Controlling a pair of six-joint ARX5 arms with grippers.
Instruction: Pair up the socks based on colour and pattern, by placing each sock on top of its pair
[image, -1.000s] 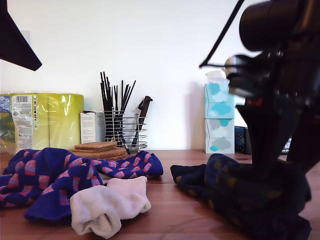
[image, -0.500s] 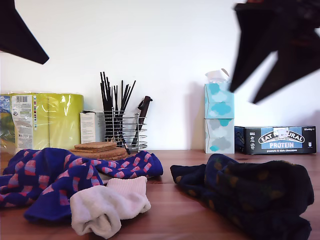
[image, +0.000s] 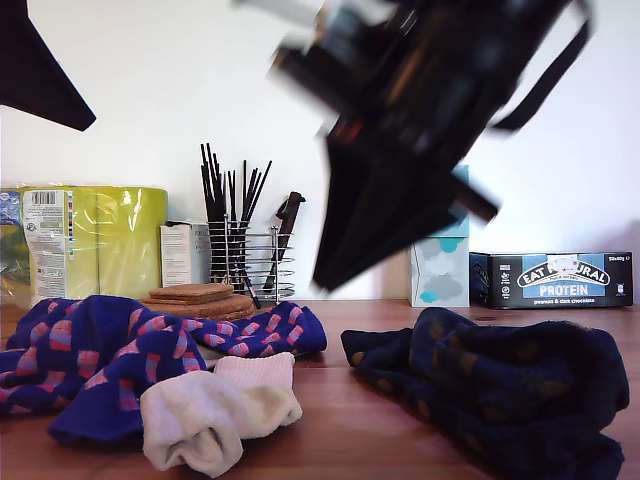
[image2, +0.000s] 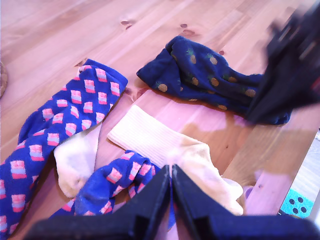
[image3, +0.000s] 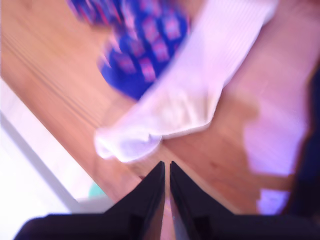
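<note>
Two blue socks with pink-red checks (image: 110, 350) lie at the exterior view's left, and they also show in the first wrist view (image2: 75, 115). A cream ribbed sock (image: 215, 410) lies bunched in front of them, with a second cream one (image2: 75, 160) partly under the blue. The dark navy dotted socks (image: 500, 390) form a pile at the exterior view's right. My second gripper (image3: 166, 165) is shut and empty. It hangs blurred (image: 335, 270) high over the table's middle, above a cream sock (image3: 190, 95). My first gripper (image2: 171, 170) is also shut and empty, high above the socks.
Along the back wall stand a yellow-green roll pack (image: 95, 240), a white carton (image: 185, 253), a wire holder of black sticks (image: 245, 255), cork coasters (image: 195, 298), tissue boxes (image: 440, 270) and a protein-bar box (image: 555, 280). A dark arm part (image: 35, 80) fills the exterior view's top left corner.
The arm that hung over the navy pile at the exterior view's right has risen and swung toward the middle, uncovering the pile. The socks have not moved.
</note>
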